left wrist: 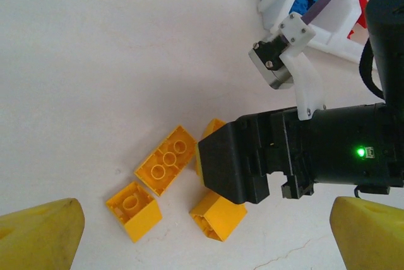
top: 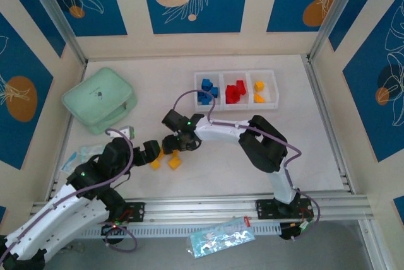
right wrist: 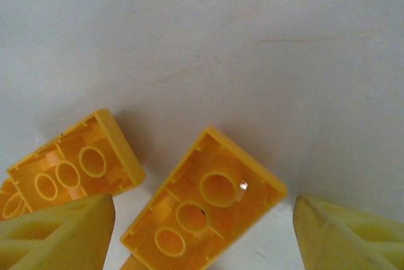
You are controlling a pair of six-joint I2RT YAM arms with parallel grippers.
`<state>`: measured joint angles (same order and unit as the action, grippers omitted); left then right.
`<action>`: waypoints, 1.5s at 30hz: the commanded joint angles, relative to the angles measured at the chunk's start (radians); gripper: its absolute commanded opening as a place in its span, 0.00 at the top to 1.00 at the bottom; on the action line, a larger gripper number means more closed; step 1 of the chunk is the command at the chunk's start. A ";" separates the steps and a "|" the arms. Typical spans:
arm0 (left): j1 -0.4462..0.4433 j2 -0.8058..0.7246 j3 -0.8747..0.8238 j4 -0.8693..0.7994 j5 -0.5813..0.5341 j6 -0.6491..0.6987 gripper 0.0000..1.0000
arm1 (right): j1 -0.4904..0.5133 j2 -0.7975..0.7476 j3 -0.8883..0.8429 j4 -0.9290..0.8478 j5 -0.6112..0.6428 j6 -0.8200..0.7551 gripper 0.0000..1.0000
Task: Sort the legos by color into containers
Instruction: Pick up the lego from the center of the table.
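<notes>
Mint case [top: 100, 99] sits far left on the surface [top: 151, 87]. Left tool [top: 150, 151] is open, its pads wide apart, just beside the loose yellow legos [left wrist: 165, 159] — four in a close cluster. Right tool [right wrist: 202, 238] is open too, pads either side of one yellow brick [right wrist: 203, 200], not gripping. Tray [top: 235, 72] stands back right — blue legos [top: 206, 91], red legos [top: 235, 92] and yellow pieces [top: 259, 90] each have their own compartment.

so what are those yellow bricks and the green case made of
The yellow bricks: hard moulded plastic, glossy; a light glint and crisp hollow undersides with round tubes show it. The green case: probably soft fabric or padded synthetic, matte; rounded corners and no shine, but too small to be sure.
</notes>
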<state>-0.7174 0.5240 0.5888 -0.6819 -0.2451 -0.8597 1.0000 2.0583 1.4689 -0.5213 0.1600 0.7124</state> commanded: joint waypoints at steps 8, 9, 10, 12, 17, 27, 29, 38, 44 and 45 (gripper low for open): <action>0.010 -0.004 -0.009 -0.010 -0.020 -0.006 0.01 | 0.016 -0.029 -0.007 -0.137 0.168 0.003 0.34; 0.010 -0.002 -0.010 -0.006 -0.019 -0.004 0.01 | 0.015 -0.041 -0.016 -0.144 0.184 0.002 0.36; 0.010 -0.002 -0.011 -0.002 -0.017 -0.005 0.01 | 0.013 -0.048 -0.025 -0.144 0.191 -0.001 0.37; 0.010 0.002 -0.013 0.010 -0.016 -0.003 0.01 | 0.010 -0.050 -0.027 -0.144 0.189 -0.009 0.39; 0.010 0.019 -0.005 0.026 -0.008 0.002 0.01 | 0.000 -0.023 -0.007 -0.091 0.149 -0.076 0.43; 0.011 0.016 -0.001 0.011 -0.009 0.005 0.01 | -0.008 0.006 0.013 -0.098 0.152 -0.143 0.57; 0.011 0.019 -0.003 0.017 -0.006 0.005 0.01 | -0.009 -0.007 0.000 -0.093 0.151 -0.146 0.60; 0.011 0.073 0.031 0.047 0.029 0.025 0.01 | -0.026 -0.135 -0.077 -0.086 0.157 -0.146 0.67; 0.011 0.161 0.058 0.121 0.119 0.049 0.01 | -0.096 -0.285 -0.175 -0.091 0.130 -0.130 0.68; 0.010 0.176 0.064 0.133 0.132 0.056 0.01 | -0.113 -0.308 -0.186 -0.098 0.130 -0.129 0.68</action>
<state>-0.7162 0.6708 0.6109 -0.6102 -0.1776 -0.8368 0.9287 1.8221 1.3106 -0.5983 0.3065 0.5762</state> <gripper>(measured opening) 0.993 0.325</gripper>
